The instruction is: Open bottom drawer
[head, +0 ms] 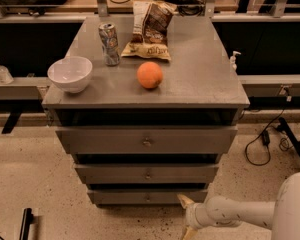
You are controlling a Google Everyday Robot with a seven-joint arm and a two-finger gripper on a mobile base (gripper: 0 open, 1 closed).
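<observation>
The grey cabinet has three drawer fronts with small round knobs. The bottom drawer is the lowest and narrowest, and its front sits about flush with the others. My gripper is low at the bottom right, just in front of and right of the bottom drawer's right end, near floor level. Its two tan fingertips are spread apart with nothing between them. The upper one is close to the drawer's lower right corner. The white arm runs off to the right.
On the cabinet top are a white bowl, a soda can, a chip bag and an orange. Cables lie on the floor at right. A dark object lies at the lower left.
</observation>
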